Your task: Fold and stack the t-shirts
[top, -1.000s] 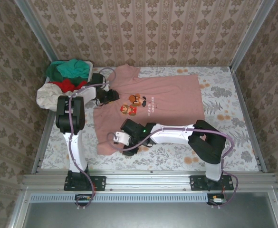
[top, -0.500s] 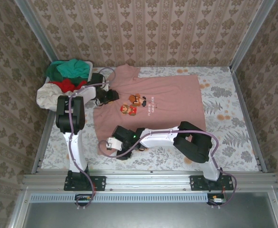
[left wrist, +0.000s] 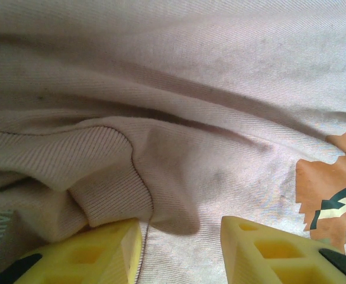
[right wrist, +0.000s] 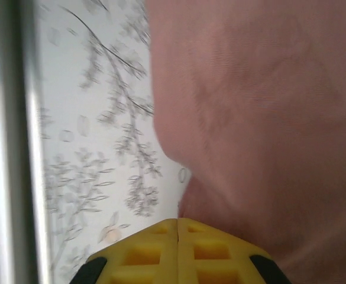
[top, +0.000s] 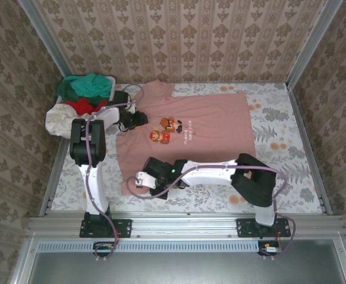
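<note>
**mik:** ok, where's the shirt at?

**jo:** The pink t-shirt point(top: 208, 127) lies spread flat across the middle of the worktop point(top: 291, 148), print point(top: 170, 130) facing up. It reaches from near the back edge almost to the front edge. The teal-green tee point(top: 90, 86) and the red tee point(top: 81, 106) are heaped in the far left corner, teal on top, well apart from the near hem.

**mik:** and the arms?

**jo:** The left fingers point(top: 138, 120) are down on the shirt's left side, just beside the print. Up close they stand roughly half parted with plain pink cloth showing in the gap. The ribbed collar point(left wrist: 102, 177) is bunched up and touches one finger. I don't see anything pinched between them.

**mik:** right one?

**jo:** The right arm reaches across the front of the worktop to the shirt's near left corner. The right fingers point(right wrist: 177, 236) are closed tight, yellow tips pressed together with no gap. The shirt's edge curves right down to the tips, with the flowery worktop cover bare just to the side. Honestly I can't tell if any cloth is caught between them, since the tips hide that bit.
</note>
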Tool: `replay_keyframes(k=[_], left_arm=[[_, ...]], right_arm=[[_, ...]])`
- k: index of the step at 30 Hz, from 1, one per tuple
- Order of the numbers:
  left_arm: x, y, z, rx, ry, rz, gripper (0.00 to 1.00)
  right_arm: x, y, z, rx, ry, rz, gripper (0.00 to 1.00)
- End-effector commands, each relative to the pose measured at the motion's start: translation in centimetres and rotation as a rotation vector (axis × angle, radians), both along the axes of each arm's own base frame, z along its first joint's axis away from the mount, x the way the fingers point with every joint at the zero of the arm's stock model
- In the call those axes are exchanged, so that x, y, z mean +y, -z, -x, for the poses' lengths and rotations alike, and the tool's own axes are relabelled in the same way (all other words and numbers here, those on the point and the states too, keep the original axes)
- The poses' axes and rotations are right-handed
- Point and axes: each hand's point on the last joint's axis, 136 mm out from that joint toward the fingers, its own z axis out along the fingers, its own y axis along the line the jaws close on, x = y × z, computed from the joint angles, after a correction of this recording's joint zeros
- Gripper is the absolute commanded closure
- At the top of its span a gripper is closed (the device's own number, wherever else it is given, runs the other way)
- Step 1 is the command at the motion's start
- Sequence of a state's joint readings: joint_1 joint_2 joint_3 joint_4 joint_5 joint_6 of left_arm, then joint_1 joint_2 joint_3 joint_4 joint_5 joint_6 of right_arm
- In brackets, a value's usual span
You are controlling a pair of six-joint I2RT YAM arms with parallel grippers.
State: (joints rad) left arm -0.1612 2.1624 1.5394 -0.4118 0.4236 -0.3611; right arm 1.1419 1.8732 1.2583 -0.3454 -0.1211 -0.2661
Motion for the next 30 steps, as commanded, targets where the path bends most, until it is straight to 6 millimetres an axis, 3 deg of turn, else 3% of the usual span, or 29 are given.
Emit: replay_keyframes(k=[1, 5, 8, 9, 10, 12, 14, 15, 17, 19, 21, 23, 25, 26, 30], left_arm=[[1.8, 4.2, 2.1, 0.132, -0.012, -0.066, 0.57], [1.8, 4.2, 2.0, 0.130, -0.011, -0.068, 0.57], [1.7, 4.2, 2.1, 0.132, -0.008, -0.069, 0.57], [1.8, 4.2, 2.1, 0.132, -0.009, -0.068, 0.57], [1.7, 4.1, 2.1, 0.131, -0.005, -0.069, 0.57], [1.8, 4.2, 2.2, 0.134, -0.005, -0.074, 0.57], [1.9, 4.3, 2.3, 0.141, -0.006, -0.080, 0.57], [1.9, 4.3, 2.5, 0.144, -0.006, -0.082, 0.57], [1.9, 4.0, 2.7, 0.134, -0.003, -0.087, 0.57], [1.8, 3.4, 3.2, 0.130, -0.003, -0.092, 0.57], [1.8, 2.5, 3.8, 0.119, -0.009, -0.092, 0.57], [1.9, 0.9, 4.4, 0.086, -0.019, -0.087, 0.55], [2.1, -0.9, 5.0, 0.045, -0.032, -0.088, 0.53], [2.3, -1.4, 5.5, 0.037, -0.040, -0.099, 0.50], [3.1, -3.7, 8.7, -0.008, -0.083, -0.150, 0.41]], right_arm=[[-0.6, -2.9, 2.5, 0.036, -0.048, -0.055, 1.00], [-1.4, -2.4, 4.1, 0.086, -0.051, -0.051, 1.00], [-2.1, -1.1, 5.3, 0.154, -0.046, -0.007, 0.77], [-2.3, -0.9, 5.5, 0.167, -0.040, 0.003, 0.63], [-2.6, -0.9, 5.4, 0.173, -0.024, 0.013, 0.56], [-2.9, -1.7, 4.8, 0.164, 0.021, -0.009, 0.58], [-3.1, -3.1, 3.6, 0.155, 0.075, -0.066, 0.52], [-3.4, -4.1, 2.6, 0.145, 0.117, -0.107, 0.39], [-5.0, -5.9, -1.7, 0.060, 0.296, -0.173, 0.27], [-9.0, -6.6, -7.9, -0.023, 0.587, -0.180, 0.20], [-14.8, -5.7, -13.3, -0.025, 0.905, -0.140, 0.15], [-21.2, -3.9, -16.2, -0.022, 1.204, -0.044, 0.18], [-26.9, -2.2, -16.4, 0.015, 1.427, 0.056, 0.20], [-28.8, -1.5, -15.7, 0.038, 1.497, 0.085, 0.21], [-34.7, 0.0, -11.7, 0.142, 1.710, 0.034, 0.16]])
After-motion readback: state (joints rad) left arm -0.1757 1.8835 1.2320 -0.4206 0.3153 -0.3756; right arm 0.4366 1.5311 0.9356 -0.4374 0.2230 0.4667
